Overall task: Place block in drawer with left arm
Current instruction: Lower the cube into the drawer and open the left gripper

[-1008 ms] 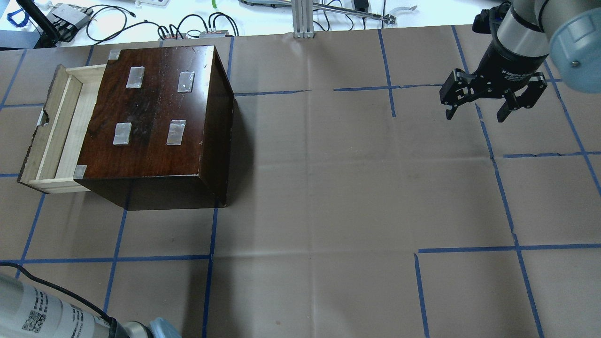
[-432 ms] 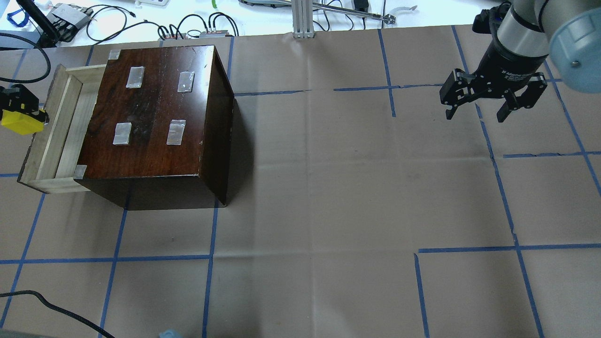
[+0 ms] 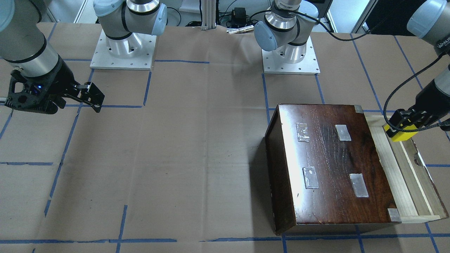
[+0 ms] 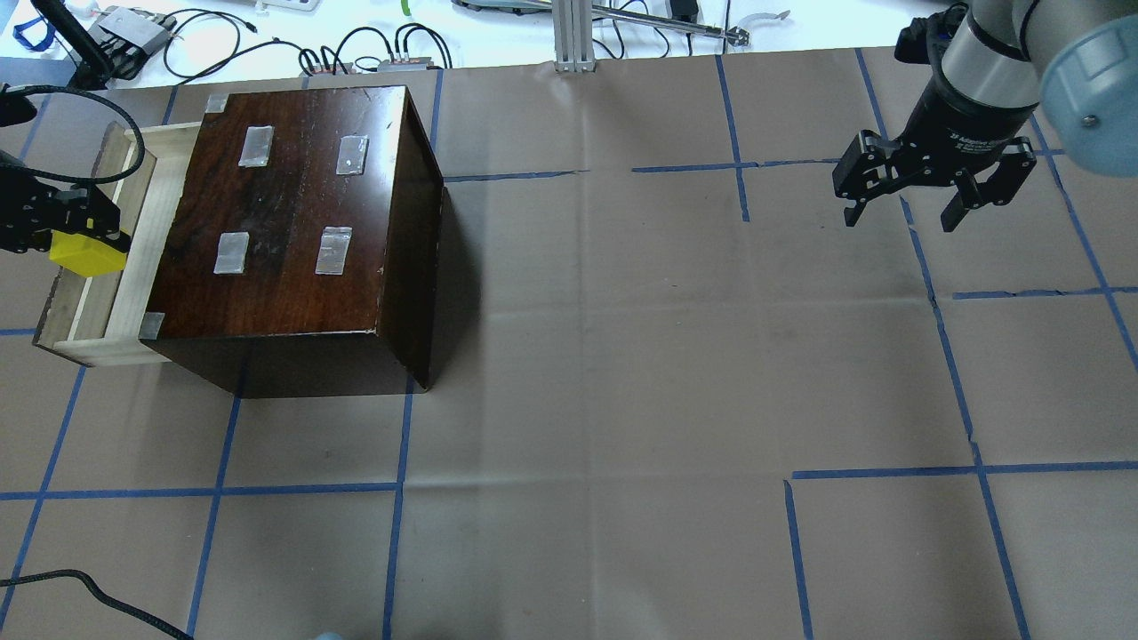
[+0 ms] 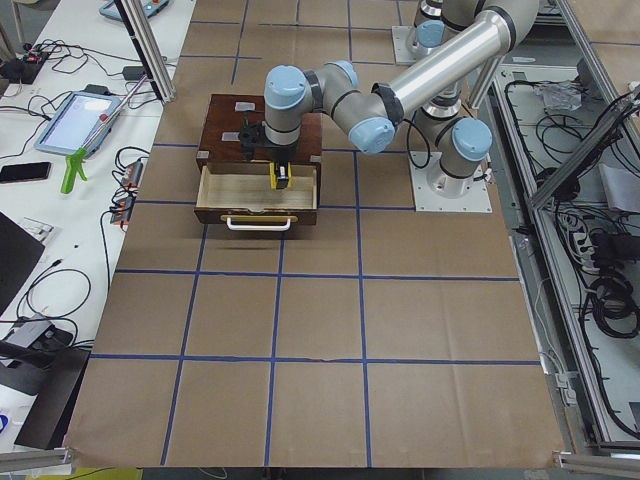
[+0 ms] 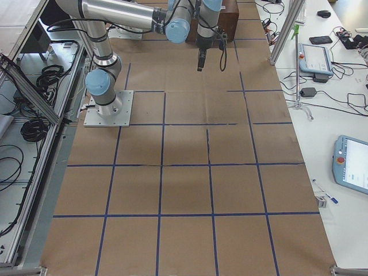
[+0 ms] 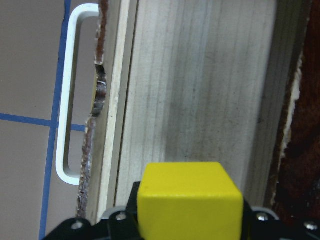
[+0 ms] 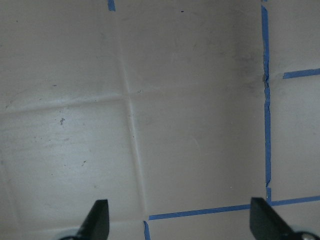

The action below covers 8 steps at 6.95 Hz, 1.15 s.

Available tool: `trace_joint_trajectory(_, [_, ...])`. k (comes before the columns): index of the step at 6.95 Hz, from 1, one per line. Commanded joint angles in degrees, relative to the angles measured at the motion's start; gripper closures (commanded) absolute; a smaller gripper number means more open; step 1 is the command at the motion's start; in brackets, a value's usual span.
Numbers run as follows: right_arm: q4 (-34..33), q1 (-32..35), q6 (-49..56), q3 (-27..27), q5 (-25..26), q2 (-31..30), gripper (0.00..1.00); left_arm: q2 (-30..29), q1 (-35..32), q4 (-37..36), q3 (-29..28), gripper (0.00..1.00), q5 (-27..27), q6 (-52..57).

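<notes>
My left gripper [image 4: 76, 244] is shut on the yellow block [image 4: 86, 253] and holds it over the open drawer [image 4: 120, 293] of the dark-brown wooden box [image 4: 293, 222]. The block also shows in the front view [image 3: 401, 134] and in the left wrist view [image 7: 190, 205], above the drawer's pale floor [image 7: 200, 90]. In the side view the block [image 5: 276, 176] hangs over the drawer [image 5: 245, 187]. My right gripper [image 4: 902, 213] is open and empty above bare paper at the far right; its fingertips [image 8: 97, 220] show in the right wrist view.
The drawer has a white handle [image 7: 65, 100] on its dark front. Blue tape lines [image 4: 222, 489] cross the brown paper. Cables and devices [image 4: 133, 36] lie beyond the far table edge. An aluminium post [image 4: 573, 36] stands at the back middle.
My left gripper came into the overhead view from the left with the yellow block and moved right, from beside the drawer's front to over the drawer. The right arm has not moved.
</notes>
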<state>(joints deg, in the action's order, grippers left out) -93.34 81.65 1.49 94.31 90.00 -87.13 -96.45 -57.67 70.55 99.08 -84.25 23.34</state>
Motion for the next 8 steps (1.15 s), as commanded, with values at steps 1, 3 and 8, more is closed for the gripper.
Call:
trace_joint_trajectory(1, [0.0, 0.0, 0.0, 0.0, 0.0, 0.03, 0.0, -1.27, -0.69, -0.93, 0.5, 0.7, -0.04, -0.57])
trace_joint_trajectory(3, [0.0, 0.0, 0.0, 0.0, 0.0, 0.03, 0.0, -3.9, -0.6, -1.29, 0.5, 0.69, -0.04, -0.22])
trace_joint_trajectory(8, [0.0, 0.0, 0.0, -0.09, 0.0, 0.03, 0.0, -4.62, -0.69, -1.29, 0.68, 0.3, -0.04, -0.4])
